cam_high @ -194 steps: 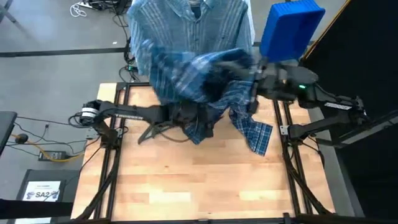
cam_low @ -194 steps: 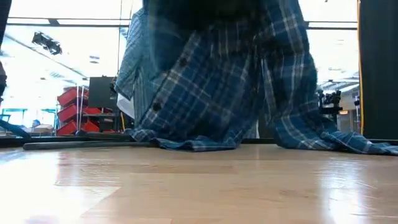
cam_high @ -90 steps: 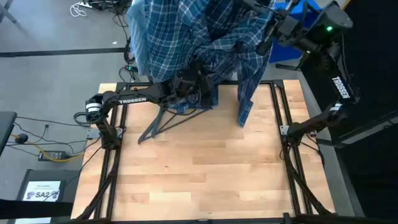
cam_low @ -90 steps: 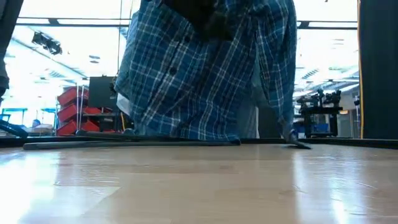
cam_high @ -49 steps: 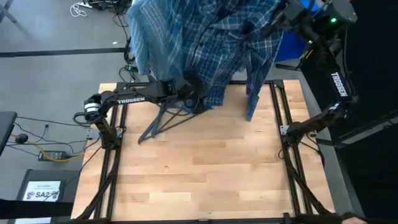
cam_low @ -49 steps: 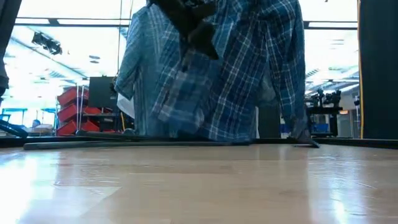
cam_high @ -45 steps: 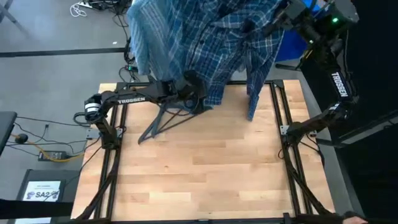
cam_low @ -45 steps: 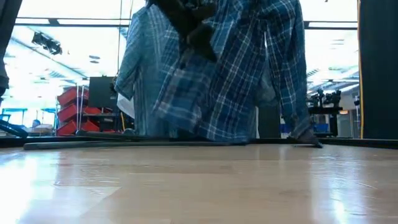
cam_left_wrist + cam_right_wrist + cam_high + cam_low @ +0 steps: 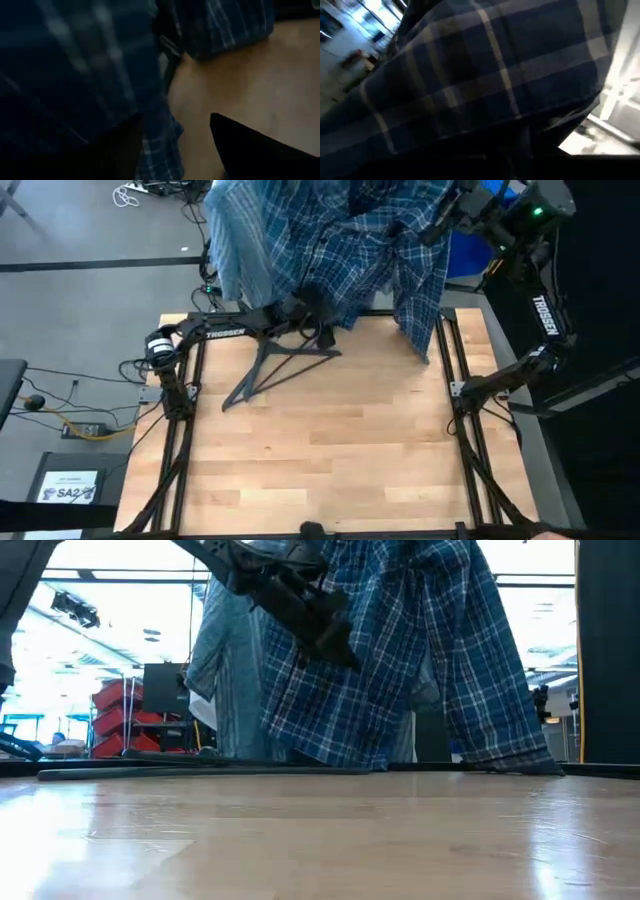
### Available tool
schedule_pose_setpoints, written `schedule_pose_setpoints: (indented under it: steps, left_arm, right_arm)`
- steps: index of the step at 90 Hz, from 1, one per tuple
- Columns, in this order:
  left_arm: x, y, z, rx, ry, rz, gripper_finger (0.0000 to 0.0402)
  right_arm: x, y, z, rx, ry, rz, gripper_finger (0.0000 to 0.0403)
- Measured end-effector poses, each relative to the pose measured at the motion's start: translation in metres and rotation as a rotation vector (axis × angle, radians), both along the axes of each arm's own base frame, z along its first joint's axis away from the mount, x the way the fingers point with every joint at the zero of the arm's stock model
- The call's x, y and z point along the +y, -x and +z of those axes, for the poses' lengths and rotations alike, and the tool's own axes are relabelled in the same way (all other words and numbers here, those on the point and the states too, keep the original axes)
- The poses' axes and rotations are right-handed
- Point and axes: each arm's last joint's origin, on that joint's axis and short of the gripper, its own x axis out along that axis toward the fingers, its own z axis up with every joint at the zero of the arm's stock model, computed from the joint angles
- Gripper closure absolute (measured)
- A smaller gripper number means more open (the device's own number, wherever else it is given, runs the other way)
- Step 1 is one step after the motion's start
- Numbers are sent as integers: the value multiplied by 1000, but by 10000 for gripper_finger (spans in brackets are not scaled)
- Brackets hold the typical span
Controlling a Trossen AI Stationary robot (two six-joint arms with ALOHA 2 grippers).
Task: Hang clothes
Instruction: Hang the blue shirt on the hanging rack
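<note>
Wooden worktop (image 9: 330,440) lay under me. My right tool (image 9: 447,218) was up past the far edge, buried in the plaid shirt (image 9: 370,250); I couldn't tell its grip. My left tool (image 9: 318,320) sat above the hem, fingers (image 9: 250,150) spread, by a hanger (image 9: 275,368).

The left arm reaches across the table's (image 9: 300,460) far edge, its left gripper (image 9: 322,332) raised there. The right arm rises high beyond the far right corner, right gripper (image 9: 440,220) lifted.
</note>
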Motion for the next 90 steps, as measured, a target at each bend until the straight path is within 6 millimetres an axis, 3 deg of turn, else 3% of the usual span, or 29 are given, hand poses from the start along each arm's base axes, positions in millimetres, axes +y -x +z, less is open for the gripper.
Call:
schedule_pose_setpoints:
  steps: [13, 32, 49, 73, 90]
  left_arm:
    - [-12, 7, 39, -183, -65, -134, 199]
    - [-59, 33, 104, -347, -254, -299, 199]
    - [-80, 66, 144, -356, -470, -138, 199]
    - [-76, 108, 179, -233, -761, 287, 199]
    - [-74, 105, 174, -10, -918, 312, 199]
  right_arm:
    - [-21, -16, -25, 152, -151, 0, 403]
    - [-60, -43, -58, 263, -310, -31, 403]
    - [-77, -58, -75, 301, -389, -29, 403]
    - [-74, -59, -88, 367, -547, 73, 403]
    - [-70, -59, -94, 381, -678, 179, 403]
